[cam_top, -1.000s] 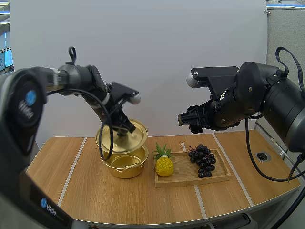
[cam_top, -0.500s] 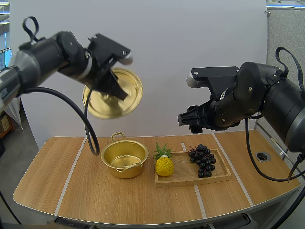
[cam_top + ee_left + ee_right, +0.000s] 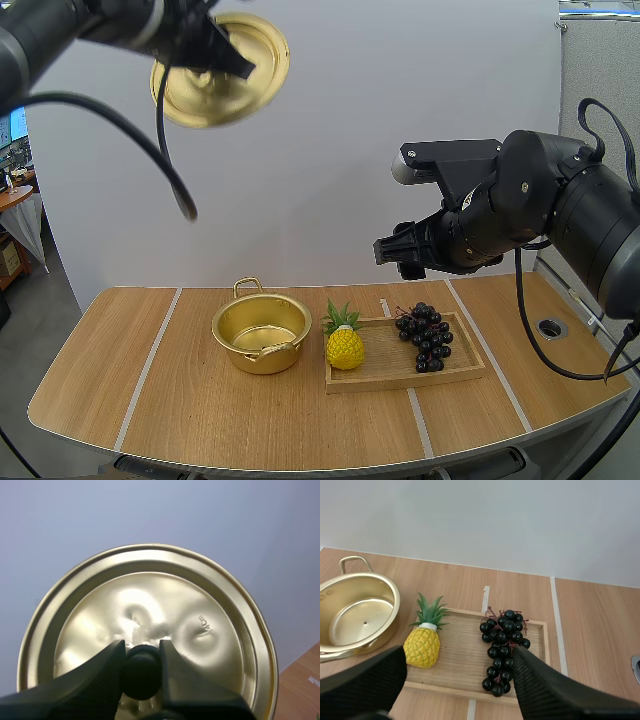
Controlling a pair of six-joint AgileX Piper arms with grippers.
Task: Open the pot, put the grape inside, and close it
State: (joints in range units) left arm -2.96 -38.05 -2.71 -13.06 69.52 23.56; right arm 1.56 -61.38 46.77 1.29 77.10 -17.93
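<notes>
The wooden table (image 3: 200, 420) spans the bottom of the high view, and everything sits on its middle stretch. Over at the right of the frame looms the right arm (image 3: 560, 220), big and black, elbow bent and forearm reaching in toward the centre. It holds the right gripper (image 3: 400, 258) in the air above the table, up over the tray's far edge. From the right wrist camera its fingers stand wide apart with nothing between them, looking down on the tray.

Up in the top left corner, the left arm (image 3: 60, 30) is raised high, most of it past the frame's edge. The left gripper (image 3: 141, 647) is clamped tight on the lid's black knob (image 3: 141, 672), one finger on each side. The golden lid (image 3: 215, 80) hangs there at the upper left of the high view, tilted nearly on edge, well above the table.

Below, at lower centre-left, the golden pot (image 3: 255, 358) stands open on the table, and nothing lies in its shiny bottom. Just beside it to the right lies the wooden tray (image 3: 385, 350). The dark grapes (image 3: 425, 337) lie on the tray's right half, untouched. A small yellow pineapple (image 3: 344, 345) stands upright at the tray's left end, nearest the pot.
</notes>
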